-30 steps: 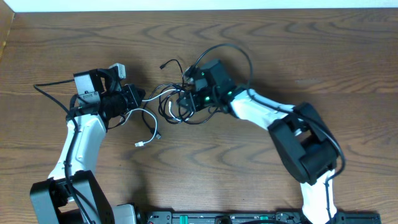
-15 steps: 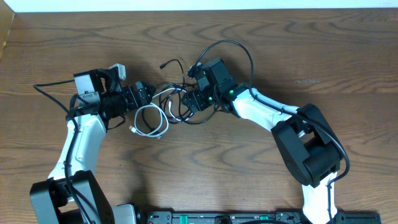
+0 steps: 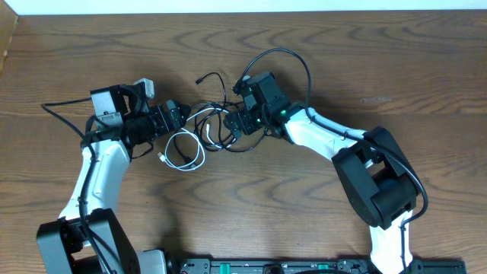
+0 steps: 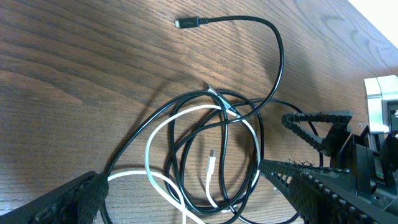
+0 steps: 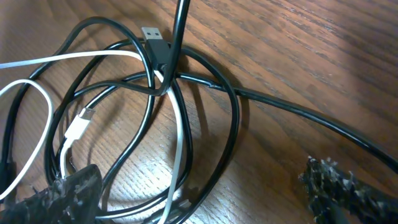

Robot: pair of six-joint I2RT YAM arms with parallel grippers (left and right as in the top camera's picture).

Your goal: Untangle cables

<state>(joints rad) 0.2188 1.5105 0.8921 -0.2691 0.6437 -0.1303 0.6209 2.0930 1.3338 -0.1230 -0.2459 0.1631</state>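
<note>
The black cable (image 3: pixel 226 147) and white cable (image 3: pixel 201 154) lie tangled on the wooden table between my two grippers. The white one forms a small loop in front of my left gripper (image 3: pixel 173 116), which is open. My right gripper (image 3: pixel 232 122) is open over the right side of the tangle. In the left wrist view the open left gripper (image 4: pixel 193 199) straddles black cable (image 4: pixel 280 56) coils and the white cable (image 4: pixel 149 149). In the right wrist view the right gripper (image 5: pixel 199 196) stands wide open over black cable (image 5: pixel 233 118) loops and a white cable (image 5: pixel 180 140) strand, gripping neither.
A thick black arm wire (image 3: pixel 298 65) arches over the right arm near the tangle. Another arm wire (image 3: pixel 57 113) trails left of the left arm. One black plug end (image 3: pixel 201 78) lies behind the tangle. The table's far edge (image 3: pixel 243 11) runs along the top.
Both grippers have opened. The white cable left the left gripper and sprang from a stretched strand into a small loop on the table. The right arm shifted slightly.
</note>
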